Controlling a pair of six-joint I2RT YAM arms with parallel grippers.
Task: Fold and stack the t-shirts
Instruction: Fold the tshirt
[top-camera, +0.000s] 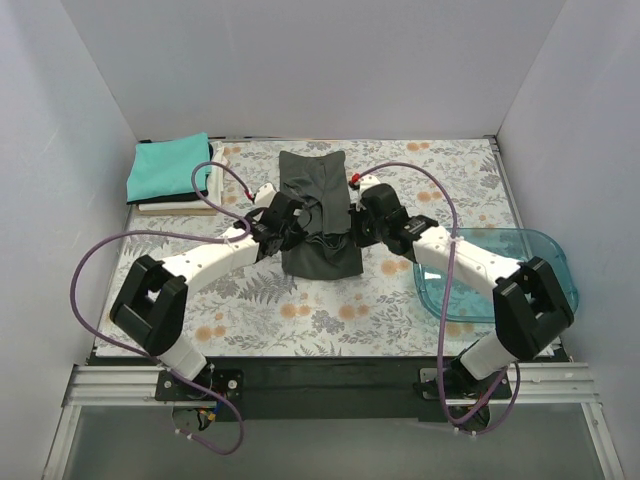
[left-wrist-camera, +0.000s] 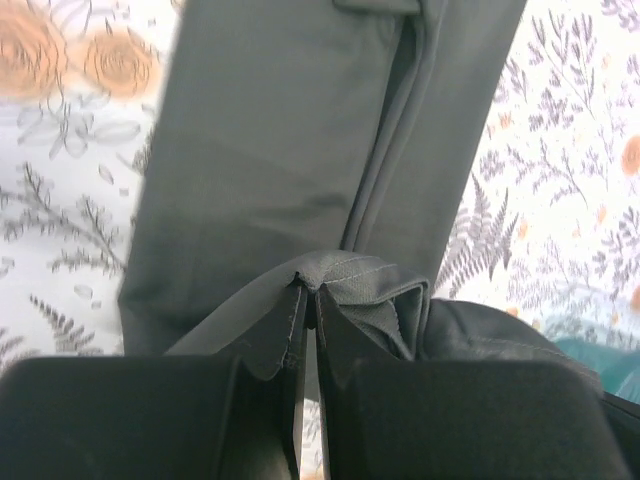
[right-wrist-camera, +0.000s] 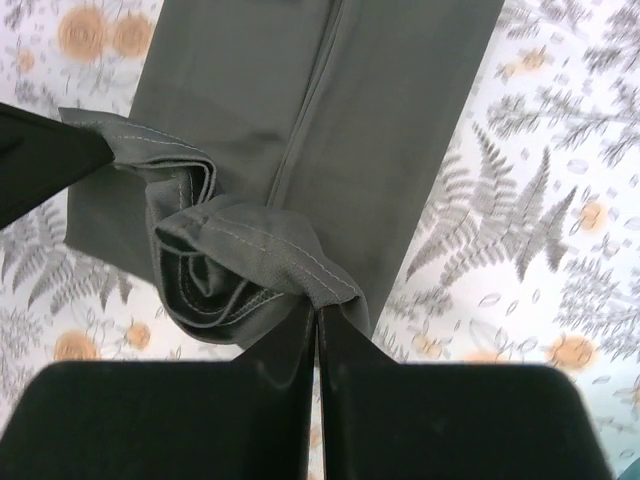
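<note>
A dark charcoal-grey t-shirt (top-camera: 318, 190) lies in a long narrow strip at mid-table, running away from the arms. Its near hem is lifted and bunched between both grippers. My left gripper (top-camera: 288, 226) is shut on the hem's left corner; the pinch (left-wrist-camera: 308, 296) shows folded stitched fabric (left-wrist-camera: 370, 285) right at the tips. My right gripper (top-camera: 352, 224) is shut on the right corner, where the curled hem (right-wrist-camera: 250, 255) rolls out from the closed tips (right-wrist-camera: 317, 306). A teal t-shirt (top-camera: 170, 168) tops a folded stack at the back left, with a black layer (top-camera: 212, 182) and a cream-white one (top-camera: 180, 208) under it.
A translucent blue-green plastic tub (top-camera: 545, 252) stands at the right edge of the table beside the right arm. The floral tablecloth (top-camera: 300, 315) covers the table. White walls close in the back and both sides. Purple cables loop off both arms.
</note>
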